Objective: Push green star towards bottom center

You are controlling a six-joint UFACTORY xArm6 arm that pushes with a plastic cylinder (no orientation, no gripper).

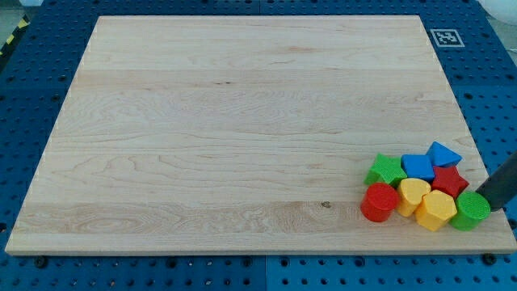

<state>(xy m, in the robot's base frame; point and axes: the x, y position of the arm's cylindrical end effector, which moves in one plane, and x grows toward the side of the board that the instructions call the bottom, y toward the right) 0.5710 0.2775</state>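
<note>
Board (242, 129): pale wood grain. Table (32, 97): blue, dotted with holes. Blocks: green star (385, 170), red cylinder (378, 202), two yellow (414, 193) (436, 210), two blue (418, 166) (443, 153), red star (449, 181), green round (471, 210). Rod tip (487, 202): black. Far-right tag (445, 37): black-white.

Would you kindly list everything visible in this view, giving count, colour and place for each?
wooden board: one, light wood, fills most of the view
marker tag: one, black and white, view's top right by the board's corner
green star: one, left of the cluster at the view's bottom right
blue blocks: two, cluster's top
red star: one, cluster's middle
red cylinder: one, cluster's lower left
yellow blocks: two, cluster's bottom
green cylinder: one, cluster's right
my tip: one, dark, touching or nearly touching the green cylinder's right side
</note>
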